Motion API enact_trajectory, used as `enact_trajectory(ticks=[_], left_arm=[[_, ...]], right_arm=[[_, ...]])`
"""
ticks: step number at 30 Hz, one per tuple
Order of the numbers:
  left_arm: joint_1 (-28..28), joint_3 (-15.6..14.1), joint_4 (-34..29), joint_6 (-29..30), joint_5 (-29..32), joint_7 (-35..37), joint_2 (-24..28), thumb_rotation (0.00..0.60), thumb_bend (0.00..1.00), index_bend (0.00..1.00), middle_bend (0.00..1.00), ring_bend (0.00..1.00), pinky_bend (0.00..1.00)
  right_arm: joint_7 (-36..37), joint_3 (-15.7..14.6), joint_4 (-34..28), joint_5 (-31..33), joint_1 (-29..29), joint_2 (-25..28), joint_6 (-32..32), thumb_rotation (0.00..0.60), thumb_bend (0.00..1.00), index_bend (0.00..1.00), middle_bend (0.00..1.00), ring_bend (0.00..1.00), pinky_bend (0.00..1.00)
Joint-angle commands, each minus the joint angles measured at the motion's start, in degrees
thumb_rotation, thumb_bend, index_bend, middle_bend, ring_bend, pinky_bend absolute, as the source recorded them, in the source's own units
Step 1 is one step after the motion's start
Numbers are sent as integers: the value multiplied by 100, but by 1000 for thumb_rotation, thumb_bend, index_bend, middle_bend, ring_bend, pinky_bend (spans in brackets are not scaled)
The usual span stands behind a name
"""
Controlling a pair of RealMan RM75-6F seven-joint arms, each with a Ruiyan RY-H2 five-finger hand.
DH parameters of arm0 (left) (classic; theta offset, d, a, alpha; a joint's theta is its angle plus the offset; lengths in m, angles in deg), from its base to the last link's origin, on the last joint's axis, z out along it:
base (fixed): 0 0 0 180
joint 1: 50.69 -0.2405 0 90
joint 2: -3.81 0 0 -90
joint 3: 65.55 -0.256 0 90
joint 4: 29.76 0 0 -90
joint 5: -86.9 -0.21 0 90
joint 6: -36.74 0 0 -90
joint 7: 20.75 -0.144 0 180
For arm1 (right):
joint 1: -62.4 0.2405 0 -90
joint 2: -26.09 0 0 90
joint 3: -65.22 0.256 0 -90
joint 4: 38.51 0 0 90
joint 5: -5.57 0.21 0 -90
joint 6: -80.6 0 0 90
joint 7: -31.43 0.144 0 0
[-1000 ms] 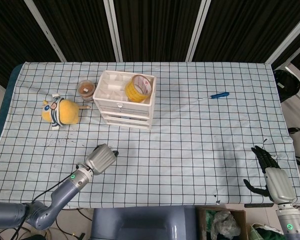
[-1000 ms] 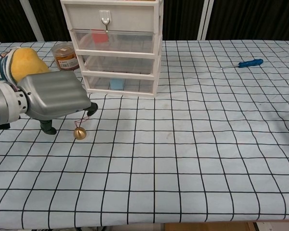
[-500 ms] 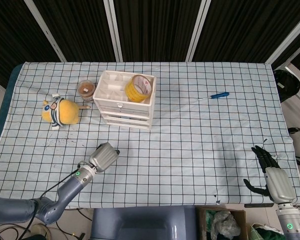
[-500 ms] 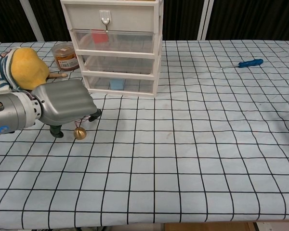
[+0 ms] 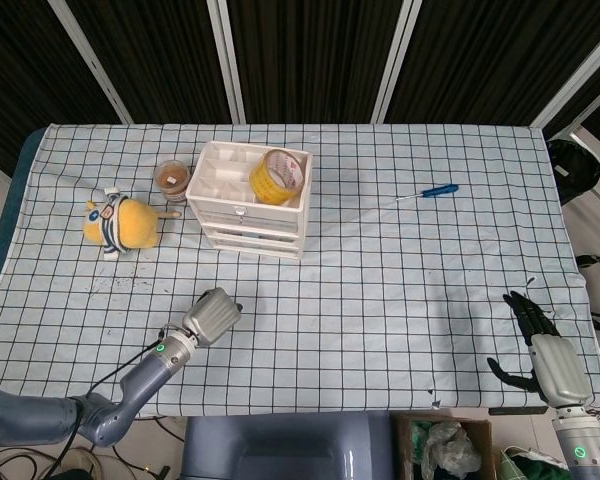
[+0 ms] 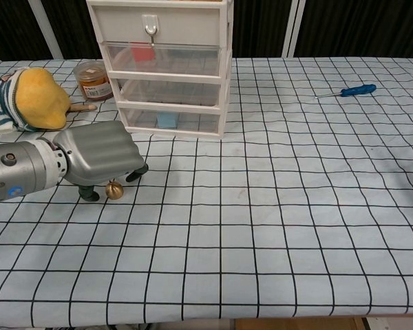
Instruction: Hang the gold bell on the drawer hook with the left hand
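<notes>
While palm-down, left hand (image 6: 100,159) over gold bell (image 6: 113,190)

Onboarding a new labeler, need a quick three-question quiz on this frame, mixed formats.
1. True or false: the gold bell already hangs on the drawer hook.
2. Multiple choice: what sits on top of the drawer unit? A) screwdriver B) yellow tape roll C) plush toy
3. Fill in: the right hand rests near the table's ____ edge, far from the bell.

Key
1. False. The bell is low over the tablecloth, just under the left hand, and the hook is bare.
2. B. The yellow tape roll lies on top; the blue screwdriver and plush toy lie on the cloth.
3. Right.
</notes>
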Motion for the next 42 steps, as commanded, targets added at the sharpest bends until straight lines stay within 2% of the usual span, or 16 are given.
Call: enact_trajectory(ticks=[1,17,35,42], left_arm=[[3,-3,11,4,8,11,-8,600,168,451,1000,1000,992],[-4,-59,49,48,-44,69,-48,600,219,466,1000,1000,992],[-44,-121,-48,133,-287,139,39,600,274,527,1000,1000,993],[-9,-103,-497,306,-491,-18,374,600,275,531,1000,1000,993]], right_arm=[[0,-1,-1,-4,0,1,2,600,236,0,0,0,126],[-2,-9,-10,-19,-1,1,2,600,237,0,0,0,126],[4,-19,-10,-42,-3,-1,9,600,237,0,0,0,126],[22,-31,-9,-60,-2,4,4,600,236,0,0,0,126]])
